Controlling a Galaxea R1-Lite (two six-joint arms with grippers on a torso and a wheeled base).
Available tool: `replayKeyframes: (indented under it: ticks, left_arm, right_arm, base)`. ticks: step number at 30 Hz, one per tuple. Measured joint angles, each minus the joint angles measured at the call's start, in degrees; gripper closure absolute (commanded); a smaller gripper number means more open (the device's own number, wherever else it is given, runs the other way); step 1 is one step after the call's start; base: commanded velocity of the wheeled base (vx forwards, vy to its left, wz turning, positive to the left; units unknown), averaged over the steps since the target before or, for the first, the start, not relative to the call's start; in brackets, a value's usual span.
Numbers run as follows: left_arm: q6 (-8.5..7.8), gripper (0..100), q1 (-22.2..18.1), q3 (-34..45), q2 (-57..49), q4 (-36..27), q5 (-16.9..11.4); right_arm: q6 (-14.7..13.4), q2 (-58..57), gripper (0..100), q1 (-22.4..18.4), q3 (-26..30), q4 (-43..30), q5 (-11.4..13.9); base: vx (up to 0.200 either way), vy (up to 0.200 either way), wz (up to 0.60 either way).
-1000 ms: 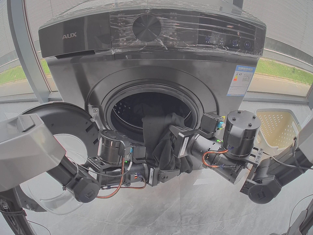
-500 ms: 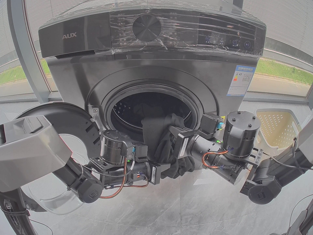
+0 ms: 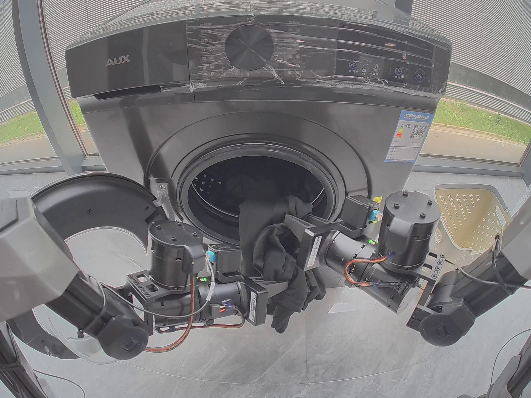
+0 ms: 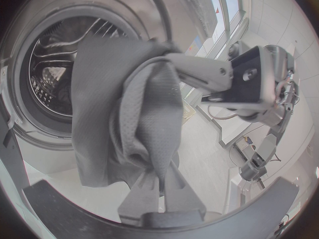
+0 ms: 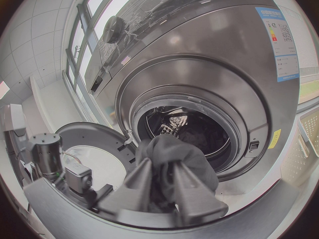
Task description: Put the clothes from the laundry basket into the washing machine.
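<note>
Garment: one dark cloth (image 3: 279,261), hanging at the 6 o'clock edge of the drum mouth (image 3: 185,194);
Grippers: two; left gripper (image 4: 162,180) pinches its lower fold; right gripper (image 5: 161,166) clamps its top;
Washing machine (image 3: 260,111): one

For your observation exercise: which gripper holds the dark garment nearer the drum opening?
The right gripper, gripping the dark garment at its top; the left gripper pinches it lower down.

A pale grey marbled tile floor (image 3: 343,355) carries a dark grey front-loading washing machine (image 3: 138,122). Just beside it on the right stands a cream perforated plastic laundry basket (image 3: 470,216).
</note>
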State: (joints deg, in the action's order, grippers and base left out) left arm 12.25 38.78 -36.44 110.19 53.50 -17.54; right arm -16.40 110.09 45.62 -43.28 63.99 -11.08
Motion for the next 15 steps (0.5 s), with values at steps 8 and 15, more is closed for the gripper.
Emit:
replayKeyframes:
  ticks: [8, 15]
  left_arm:
    - [2.3, 100, 0.0, 0.5, -4.9, 0.0, 0.1]
    - [3.4, 100, -0.8, -0.3, -7.7, 0.4, 1.0]
  right_arm:
    - [0.1, 0.0, 0, -0.5, 3.1, 0.1, 0.3]
    - [2.0, -1.4, 0, -2.6, 7.0, -0.5, 0.5]
  base:
    - [0.0, 0.0, 0.0]
    - [0.0, 0.0, 0.0]
